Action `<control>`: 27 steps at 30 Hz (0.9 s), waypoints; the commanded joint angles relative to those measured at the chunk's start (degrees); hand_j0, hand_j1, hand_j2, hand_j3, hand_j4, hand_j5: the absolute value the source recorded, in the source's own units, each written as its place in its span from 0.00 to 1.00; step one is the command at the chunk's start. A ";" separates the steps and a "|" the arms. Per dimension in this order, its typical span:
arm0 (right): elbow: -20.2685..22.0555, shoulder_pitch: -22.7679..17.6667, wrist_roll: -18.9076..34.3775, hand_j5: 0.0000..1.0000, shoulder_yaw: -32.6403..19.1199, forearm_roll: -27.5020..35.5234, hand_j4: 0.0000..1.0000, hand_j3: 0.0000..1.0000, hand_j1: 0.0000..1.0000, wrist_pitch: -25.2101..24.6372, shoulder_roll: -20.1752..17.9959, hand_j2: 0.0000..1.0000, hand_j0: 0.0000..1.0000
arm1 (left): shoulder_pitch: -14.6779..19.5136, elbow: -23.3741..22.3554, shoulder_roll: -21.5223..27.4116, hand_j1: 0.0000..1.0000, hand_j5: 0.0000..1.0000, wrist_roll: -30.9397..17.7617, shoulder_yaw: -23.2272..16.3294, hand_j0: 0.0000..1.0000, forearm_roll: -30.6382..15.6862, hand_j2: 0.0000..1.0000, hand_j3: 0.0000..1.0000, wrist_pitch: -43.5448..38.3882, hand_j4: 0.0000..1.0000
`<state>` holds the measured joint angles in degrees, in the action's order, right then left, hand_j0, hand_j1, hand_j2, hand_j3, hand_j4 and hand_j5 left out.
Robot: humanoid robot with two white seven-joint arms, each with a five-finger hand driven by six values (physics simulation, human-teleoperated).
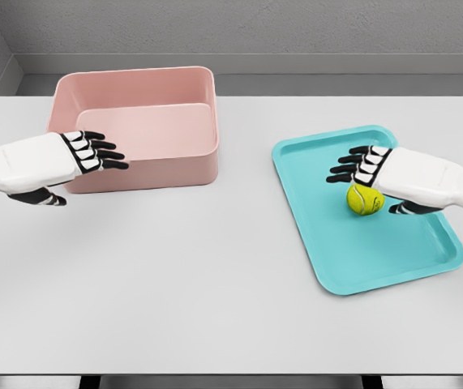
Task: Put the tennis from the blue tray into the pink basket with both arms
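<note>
Left of everything, the left hand hovers with fingers spread and flat, holding nothing, its fingertips over the near wall of the pink basket. Basket interior shows nothing inside; transfer not yet done. Between the hands, the tabletop offers a wide unobstructed lane, well apart from its near edge. Further right, the blue tray lies angled, low rim all round. Tennis ball sits on the tray, just below and touching or nearly touching the right hand. Right hand fingers extended, not closed around the ball; no grasp judged yet. Remaining: grasp, lift over tray rim, carry left, clear basket wall, release.
</note>
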<state>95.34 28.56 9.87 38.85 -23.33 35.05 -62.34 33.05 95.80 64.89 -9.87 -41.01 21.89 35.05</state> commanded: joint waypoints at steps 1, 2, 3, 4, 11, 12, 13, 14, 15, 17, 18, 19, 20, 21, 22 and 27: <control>-2.88 0.09 0.06 1.00 0.62 -1.19 1.00 1.00 1.00 -0.05 2.22 1.00 1.00 | 0.00 0.00 0.06 1.00 1.00 0.03 0.05 1.00 -0.36 1.00 1.00 -0.05 1.00; -3.85 0.09 0.06 1.00 1.05 -1.28 1.00 1.00 1.00 -0.05 2.92 1.00 1.00 | 0.00 0.00 0.06 1.00 1.00 0.03 0.05 1.00 -0.36 1.00 1.00 -0.05 1.00; -4.90 0.18 0.06 1.00 1.23 -1.28 1.00 1.00 1.00 -0.05 3.62 1.00 1.00 | -0.09 0.00 0.06 1.00 1.00 0.03 0.05 1.00 -0.36 1.00 1.00 -0.05 1.00; -5.70 0.26 0.06 1.00 1.23 -1.37 1.00 1.00 1.00 -0.05 4.15 1.00 1.00 | -0.18 0.00 0.06 1.00 1.00 0.03 0.05 1.00 -0.36 1.00 1.00 -0.05 1.00; -11.32 0.26 3.05 1.00 1.23 -1.46 1.00 1.00 1.00 -0.05 7.32 1.00 1.00 | -0.09 0.00 0.06 1.00 1.00 0.03 0.05 1.00 -0.36 1.00 1.00 -0.05 1.00; -11.76 0.26 3.05 1.00 1.23 -1.72 1.00 1.00 1.00 -0.05 7.49 1.00 1.00 | -0.18 0.00 0.06 1.00 1.00 0.03 0.05 1.00 -0.36 1.00 1.00 -0.05 1.00; -12.29 0.26 3.05 1.00 1.23 -1.98 1.00 1.00 1.00 -0.05 7.93 1.00 1.00 | -0.18 0.00 0.06 1.00 1.00 0.03 0.05 1.00 -0.36 1.00 1.00 -0.05 1.00; -12.99 0.26 3.05 1.00 1.23 -1.99 1.00 1.00 1.00 -0.05 8.11 1.00 1.00 | -0.18 0.00 0.06 1.00 1.00 0.03 0.05 1.00 -0.36 1.00 1.00 -0.05 1.00; -13.43 0.26 3.05 1.00 1.23 -1.99 1.00 1.00 1.00 -0.05 8.46 1.00 1.00 | -0.09 0.00 0.06 1.00 1.00 0.03 0.05 1.00 -0.36 1.00 1.00 -0.05 1.00; -14.40 0.35 3.05 1.00 1.23 -1.99 1.00 1.00 1.00 -0.05 8.90 1.00 1.00 | -0.18 0.00 0.06 1.00 1.00 0.03 0.05 1.00 -0.36 1.00 1.00 -0.05 1.00; -14.57 0.35 2.96 1.00 1.23 -1.99 1.00 1.00 1.00 -0.05 9.25 1.00 1.00 | -0.18 0.00 0.06 1.00 1.00 0.03 0.05 1.00 -0.36 1.00 1.00 -0.05 1.00; -14.92 0.70 3.05 1.00 1.23 -1.99 1.00 1.00 1.00 -0.05 9.51 1.00 1.00 | -0.18 0.00 0.06 1.00 1.00 0.03 0.05 1.00 -0.36 1.00 1.00 -0.05 1.00; -15.80 1.41 3.05 0.99 1.23 -1.99 0.99 0.99 0.99 -0.05 10.30 0.99 0.99 | -0.18 0.00 0.06 1.00 1.00 0.03 0.05 1.00 -0.36 1.00 1.00 -0.05 1.00; -16.24 1.41 3.05 0.99 1.23 -2.07 0.99 0.99 0.99 -0.05 10.57 0.99 0.99 | -0.18 -0.09 0.06 1.00 1.00 0.03 0.05 1.00 -0.36 1.00 1.00 -0.05 1.00; -16.59 1.49 3.05 0.99 1.23 -2.42 0.99 0.99 0.99 -0.05 10.92 0.99 0.99 | -0.18 -0.17 0.06 1.00 1.00 0.03 0.05 1.00 -0.36 1.00 1.00 -0.05 1.00; -17.56 1.58 3.14 0.99 1.23 -2.42 0.99 0.99 0.99 -0.05 11.36 0.99 0.99 | -0.18 -0.17 0.06 1.00 1.00 0.03 0.05 1.00 -0.36 1.00 1.00 -0.05 1.00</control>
<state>78.13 30.15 12.96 40.13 -26.06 35.07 -51.16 32.87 95.68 64.88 -9.87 -41.00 21.89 35.05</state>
